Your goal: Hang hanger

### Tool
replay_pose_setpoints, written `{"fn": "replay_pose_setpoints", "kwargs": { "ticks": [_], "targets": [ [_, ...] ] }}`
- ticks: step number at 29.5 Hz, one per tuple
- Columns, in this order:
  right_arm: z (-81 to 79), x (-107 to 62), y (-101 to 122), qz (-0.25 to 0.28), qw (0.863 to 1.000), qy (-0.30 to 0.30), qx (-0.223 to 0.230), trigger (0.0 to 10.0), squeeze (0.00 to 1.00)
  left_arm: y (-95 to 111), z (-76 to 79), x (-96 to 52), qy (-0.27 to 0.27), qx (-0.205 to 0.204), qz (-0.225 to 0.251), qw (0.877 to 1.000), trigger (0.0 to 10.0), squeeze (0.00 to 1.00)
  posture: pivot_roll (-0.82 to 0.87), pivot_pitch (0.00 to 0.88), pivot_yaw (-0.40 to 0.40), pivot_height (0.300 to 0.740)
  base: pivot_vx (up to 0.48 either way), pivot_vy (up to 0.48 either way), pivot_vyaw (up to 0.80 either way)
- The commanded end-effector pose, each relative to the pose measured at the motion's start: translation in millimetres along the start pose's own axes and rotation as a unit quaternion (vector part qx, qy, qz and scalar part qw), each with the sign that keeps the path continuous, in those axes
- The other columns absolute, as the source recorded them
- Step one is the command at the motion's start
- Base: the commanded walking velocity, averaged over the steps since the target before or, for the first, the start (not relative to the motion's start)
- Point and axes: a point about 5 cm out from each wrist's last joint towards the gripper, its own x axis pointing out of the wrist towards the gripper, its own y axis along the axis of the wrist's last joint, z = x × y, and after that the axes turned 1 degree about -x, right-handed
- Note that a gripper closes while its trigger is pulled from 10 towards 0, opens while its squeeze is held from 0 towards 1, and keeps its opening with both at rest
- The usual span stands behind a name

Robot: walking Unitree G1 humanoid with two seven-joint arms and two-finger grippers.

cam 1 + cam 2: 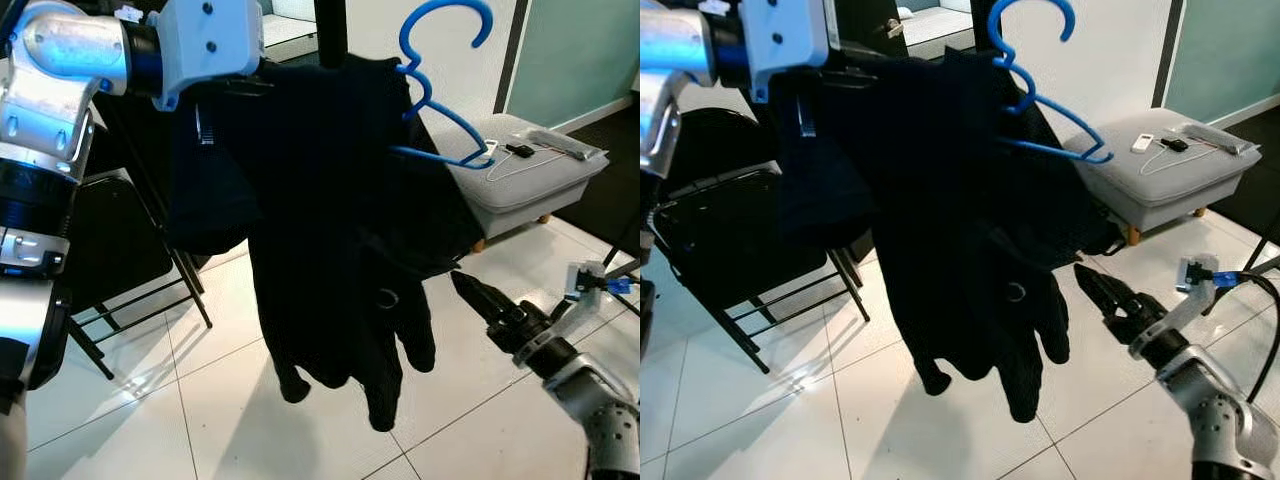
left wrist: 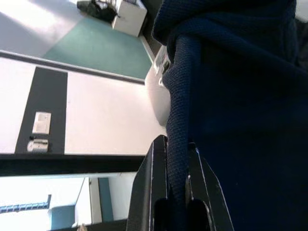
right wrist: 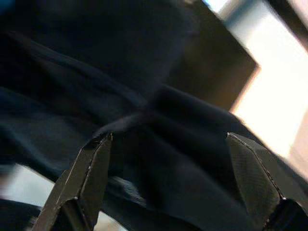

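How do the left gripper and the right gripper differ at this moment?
The left gripper is raised high and shut on the dark garment; the right gripper is low, open and holds nothing. The left pinches a fabric fold; the right points at the garment's hanging part. Both have black fingers.

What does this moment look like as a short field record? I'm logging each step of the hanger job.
held item: dark garment on a blue hanger, raised high
left claw: shut on a fold of the garment, holding it up
right claw: open, low beside the garment's right edge, pointing at it
hanger state: hook free, not hung on anything visible
behind: grey ottoman with small items on top; black folding chair at the robot's left
floor: white tiles
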Motion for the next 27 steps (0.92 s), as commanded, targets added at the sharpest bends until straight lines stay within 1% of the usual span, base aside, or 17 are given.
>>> {"fn": "replay_pose_setpoints", "kwargs": {
  "ticks": [1, 3, 4, 7, 10, 12, 14, 15, 17, 22, 27],
  "targets": [
    [-12.9, 10.3, 3, 0.023, 0.999, 0.032, 0.029, 10.0, 0.0, 9, -9.4, -1.7, 0.024, 0.009, 0.021, 0.999, 0.0, 0.0, -0.09, 0.0, 0.128, 0.74, 0.0, 0.0, 0.0],
    [-15.7, 14.3, 3, 0.037, 0.998, 0.037, 0.044, 10.0, 0.0, 10, -8.3, 0.2, 0.023, 0.008, 0.026, 0.999, 0.0, 0.0, -0.09, 0.0, 0.128, 0.74, 0.0, 0.0, 0.0],
    [-15.7, 14.3, 3, 0.037, 0.998, 0.037, 0.044, 10.0, 0.0, 10, -8.3, 0.2, 0.023, 0.008, 0.026, 0.999, 0.0, 0.0, -0.09, 0.0, 0.128, 0.74, 0.0, 0.0, 0.0],
    [-19.6, 17.4, 9, 0.065, 0.994, 0.049, 0.068, 10.0, 0.0, 10, -5.1, 2.5, 0.019, 0.005, 0.032, 0.999, 0.0, 0.0, -0.09, 0.0, 0.124, 0.74, 0.0, 0.0, 0.0],
    [-21.3, 17.6, 13, 0.078, 0.992, 0.059, 0.081, 10.0, 0.0, 10, -3.0, 3.4, 0.017, 0.003, 0.034, 0.999, 0.0, 0.0, -0.09, 0.0, 0.124, 0.74, 0.0, 0.0, 0.0],
    [-21.2, 18.5, 13, 0.076, 0.992, 0.057, 0.082, 10.0, 0.0, 10, -1.8, 3.9, 0.016, 0.002, 0.036, 0.999, 0.0, 0.0, -0.09, 0.0, 0.122, 0.74, 0.0, 0.0, 0.0],
    [-20.0, 22.0, 8, 0.052, 0.995, 0.04, 0.076, 10.0, 0.0, 10, -0.4, 4.8, 0.015, 0.001, 0.04, 0.999, 0.0, 0.0, -0.09, 0.0, 0.119, 0.74, 0.0, 0.0, 0.0],
    [-20.0, 22.0, 8, 0.052, 0.995, 0.04, 0.076, 10.0, 0.0, 10, -0.4, 4.8, 0.015, 0.001, 0.04, 0.999, 0.0, 0.0, -0.09, 0.0, 0.119, 0.74, 0.0, 0.0, 0.0],
    [-20.5, 25.5, 2, 0.03, 0.996, 0.025, 0.075, 10.0, 0.0, 13, -1.2, 5.2, 0.018, 0.0, 0.047, 0.999, 0.0, 0.0, -0.09, 0.0, 0.117, 0.74, 0.0, 0.0, 0.0],
    [-22.4, 28.2, -2, 0.024, 0.996, 0.02, 0.084, 10.0, 0.0, 15, -2.3, 4.9, 0.021, 0.001, 0.051, 0.998, 0.0, 0.0, -0.09, 0.0, 0.115, 0.74, 0.0, 0.0, 0.0],
    [-24.3, 35.0, -11, 0.002, 0.995, 0.004, 0.096, 10.0, 0.0, 18, -3.5, 5.4, 0.023, 0.003, 0.057, 0.998, 0.0, 0.0, -0.09, 0.0, 0.115, 0.74, 0.0, 0.0, 0.0]
  ]
}}
